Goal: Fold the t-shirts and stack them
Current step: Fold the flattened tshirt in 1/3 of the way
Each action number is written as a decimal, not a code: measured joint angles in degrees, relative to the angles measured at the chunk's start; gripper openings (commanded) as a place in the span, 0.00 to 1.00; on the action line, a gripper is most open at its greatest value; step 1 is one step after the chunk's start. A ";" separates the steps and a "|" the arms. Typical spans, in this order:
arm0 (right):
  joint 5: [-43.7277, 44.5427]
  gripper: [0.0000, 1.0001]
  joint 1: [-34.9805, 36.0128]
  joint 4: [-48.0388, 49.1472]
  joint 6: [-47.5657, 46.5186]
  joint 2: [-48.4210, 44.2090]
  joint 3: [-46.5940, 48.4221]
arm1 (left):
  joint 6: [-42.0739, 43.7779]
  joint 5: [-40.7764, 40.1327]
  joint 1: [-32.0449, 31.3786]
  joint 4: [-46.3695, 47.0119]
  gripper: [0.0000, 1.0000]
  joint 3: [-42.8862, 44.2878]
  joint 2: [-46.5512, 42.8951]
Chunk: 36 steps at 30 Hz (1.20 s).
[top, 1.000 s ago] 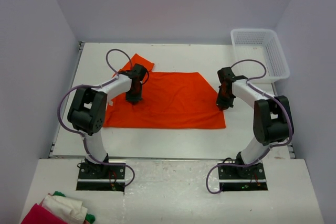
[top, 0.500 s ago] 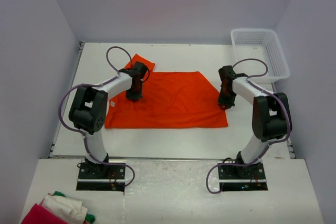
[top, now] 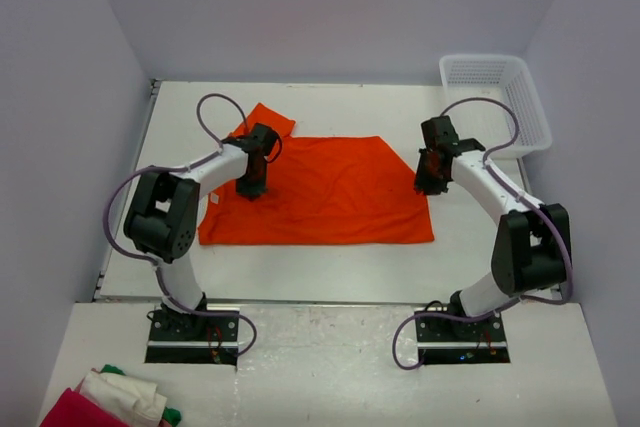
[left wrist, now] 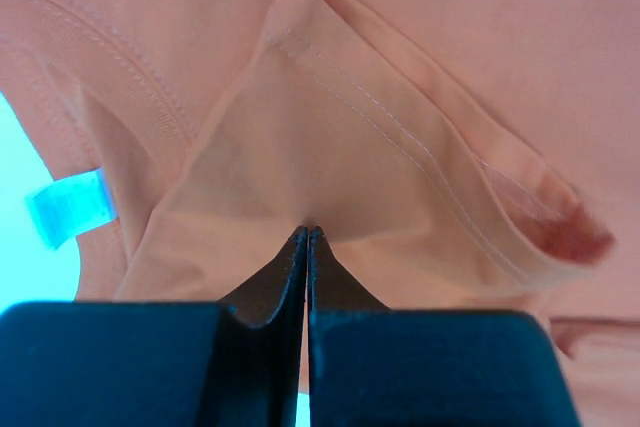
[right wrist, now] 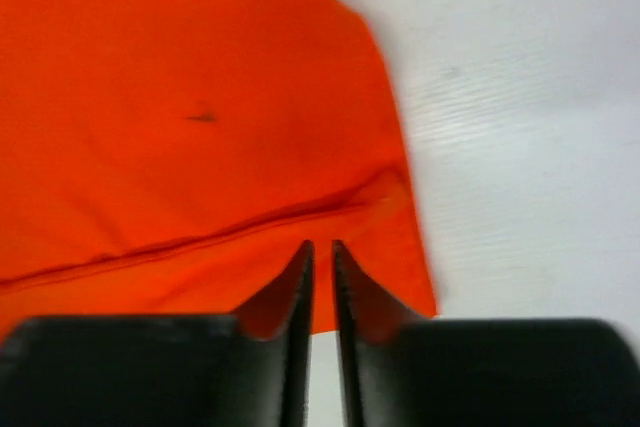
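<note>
The orange t-shirt (top: 320,192) lies spread flat on the worktop (top: 340,112), and it could bunch up or slide crooked if the left claw (left wrist: 308,237) presses down and drags now — neither side is held. The left claw is shut and empty, low over the cloth; the right claw (right wrist: 322,247) is open just a crack, holds nothing, and hangs over the shirt's right edge.

T-shirt (top: 315,192): thin orange cloth, matt, soft, stitched hems. Label (left wrist: 70,205) at t-shirt edge: pale blue, smooth tab. Table (top: 330,107) under t-shirt: white, matt, smooth. Basket (top: 497,97) far right of t-shirt: white plastic mesh. Left gripper (left wrist: 308,232), right gripper (right wrist: 322,247) on t-shirt: black matt smooth fingers, plastic look.
</note>
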 measured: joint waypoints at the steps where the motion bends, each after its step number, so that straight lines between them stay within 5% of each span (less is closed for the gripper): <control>1: -1.07 0.00 1.03 0.26 -0.42 -0.31 0.81 | 0.02 0.15 0.00 -0.02 0.00 -0.33 -1.05; 13: -9.18 0.00 21.75 3.74 -0.61 10.73 8.81 | -0.07 5.27 -2.82 2.27 0.00 -5.70 -13.79; 36: -10.75 0.00 28.15 8.76 2.19 18.18 5.40 | -7.28 8.63 -5.75 2.80 0.00 -13.33 -10.25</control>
